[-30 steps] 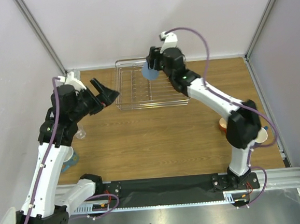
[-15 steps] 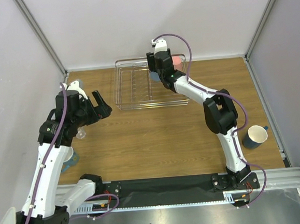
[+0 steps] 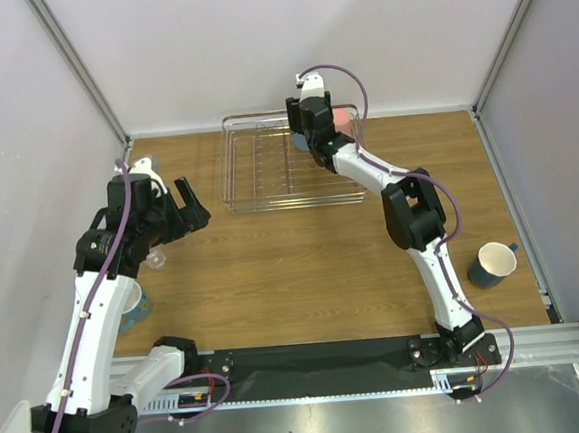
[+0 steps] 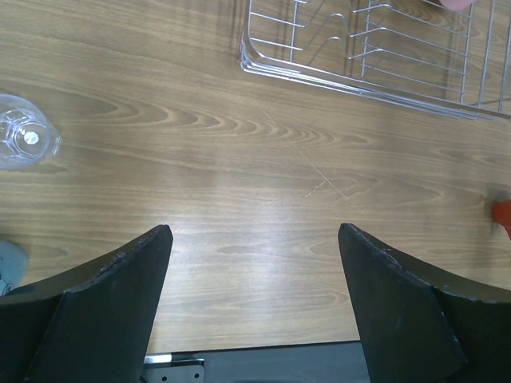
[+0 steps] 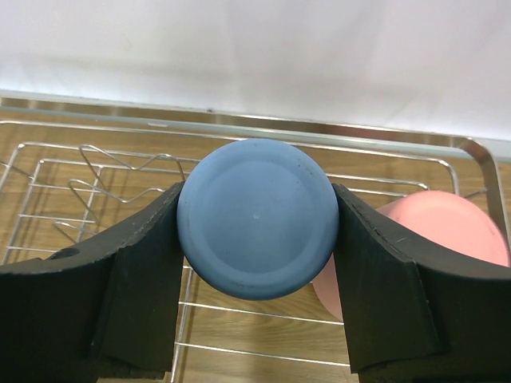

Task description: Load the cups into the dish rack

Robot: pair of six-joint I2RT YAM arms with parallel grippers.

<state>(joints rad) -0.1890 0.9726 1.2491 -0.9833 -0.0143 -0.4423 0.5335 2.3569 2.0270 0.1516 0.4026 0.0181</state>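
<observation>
From above, our right tool (image 3: 301, 138) is over the dish rack (image 3: 289, 205), just beside the pink tumbler (image 3: 343, 118); the dark blue mug (image 3: 494, 264) stands well apart on the worktop (image 3: 303, 266). Left wrist: our left tool (image 4: 254, 233) is open and empty; the clear glass (image 4: 24, 140) stands apart. Right wrist: we squeeze the light blue tumbler (image 5: 255, 217) above the rack; next we should lower it and let go.

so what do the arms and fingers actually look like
The left arm and right arm match: white links between black joint housings, with a purple cable looping along each. The fingers are matte black, broad and wedge-shaped.
</observation>
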